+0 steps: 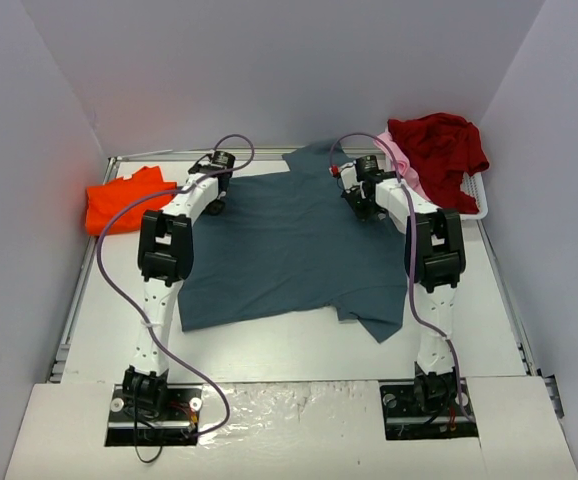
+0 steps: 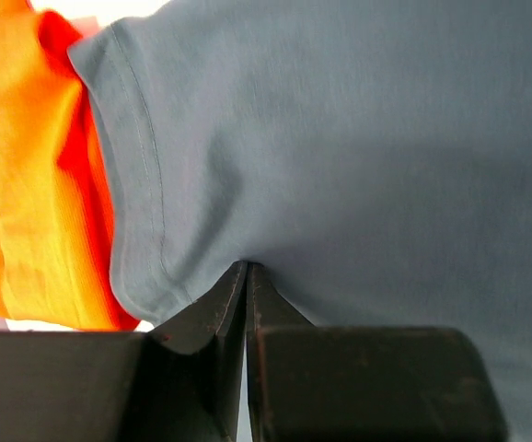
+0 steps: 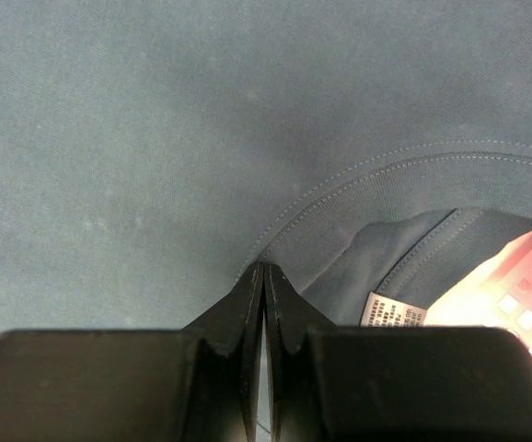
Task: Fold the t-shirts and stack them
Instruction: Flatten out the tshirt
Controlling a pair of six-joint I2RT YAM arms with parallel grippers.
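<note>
Nearest me, the blue-grey shirt (image 1: 289, 250) lies spread on the worktop (image 1: 289, 345), with its near right corner trailing. At its far end my left end effector (image 2: 247, 267) is pressed together, pinching cloth at the hem's corner. The right end effector (image 3: 263, 269) looks to be pinching the collar edge. I'd raise both evenly, holding the cloth taut, and bring the far side over towards the near side. Beyond that, the orange shirt (image 1: 124, 205) lies far left, and the red shirt (image 1: 439, 145) and pink shirt (image 1: 401, 160) sit in the basket (image 1: 474, 195).
</note>
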